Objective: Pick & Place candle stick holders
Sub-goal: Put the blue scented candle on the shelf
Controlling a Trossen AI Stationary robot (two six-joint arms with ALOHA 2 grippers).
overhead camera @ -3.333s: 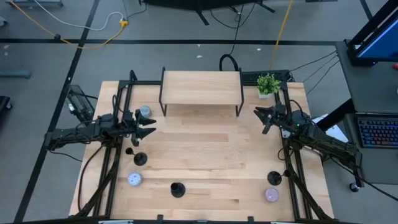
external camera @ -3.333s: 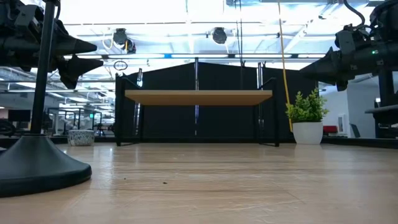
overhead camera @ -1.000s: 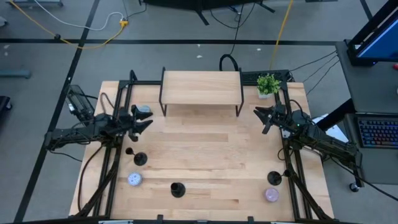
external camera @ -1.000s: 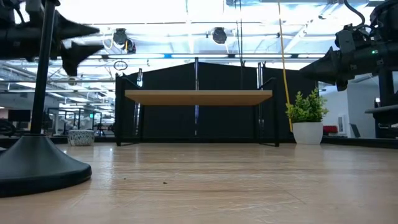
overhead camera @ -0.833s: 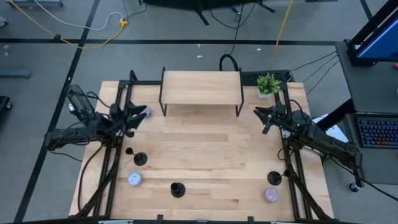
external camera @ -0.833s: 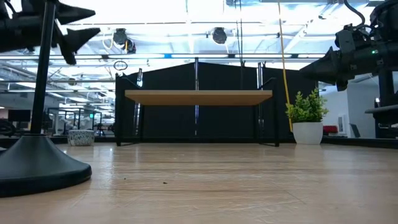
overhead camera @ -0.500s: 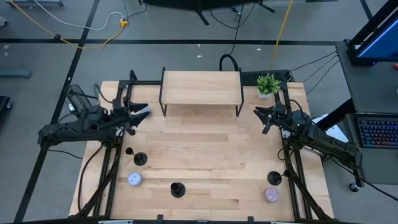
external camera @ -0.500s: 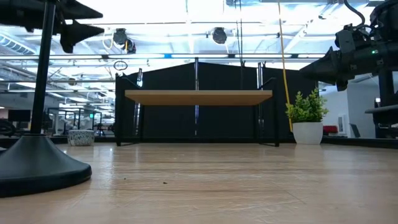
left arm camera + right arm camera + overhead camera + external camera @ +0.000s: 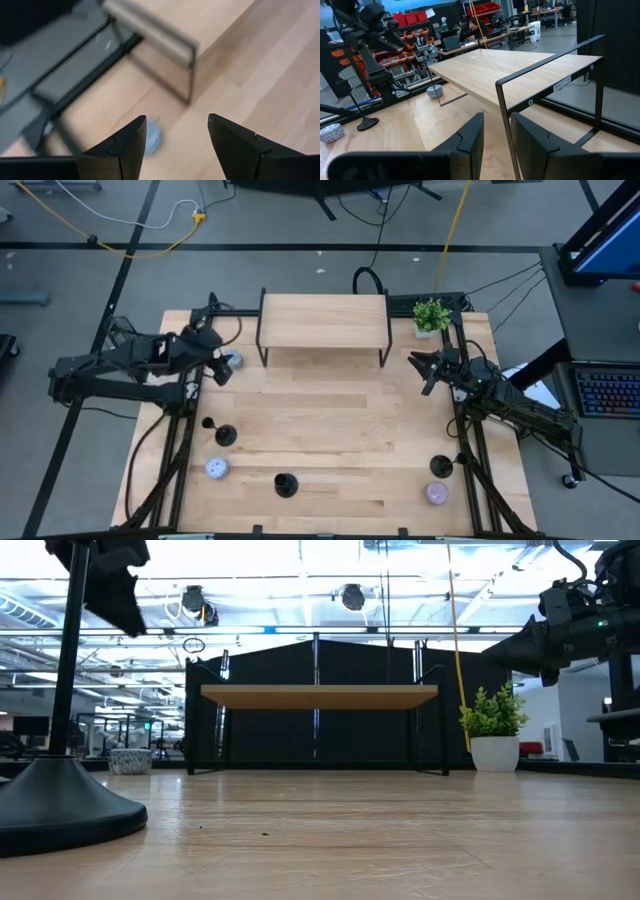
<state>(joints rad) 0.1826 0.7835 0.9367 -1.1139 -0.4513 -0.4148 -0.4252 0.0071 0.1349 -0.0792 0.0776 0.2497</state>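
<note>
The left gripper (image 9: 222, 364), jaws apart and empty, has swung back toward the shelf (image 9: 323, 320), leaving the candle stick holders (image 9: 225, 436) untouched

three black candle stick holders (image 9: 224, 436) (image 9: 286, 485) (image 9: 440, 467) stand, seemingly upright, near the front.

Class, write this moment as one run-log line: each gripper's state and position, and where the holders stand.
left gripper: open, empty, above blue tin | right gripper: slightly open, empty, right side | candle stick holders: all three on table

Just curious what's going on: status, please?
Left gripper open, empty, above blue tin. Right gripper empty, near shelf. Three holders untouched. Nothing in the way.
</note>
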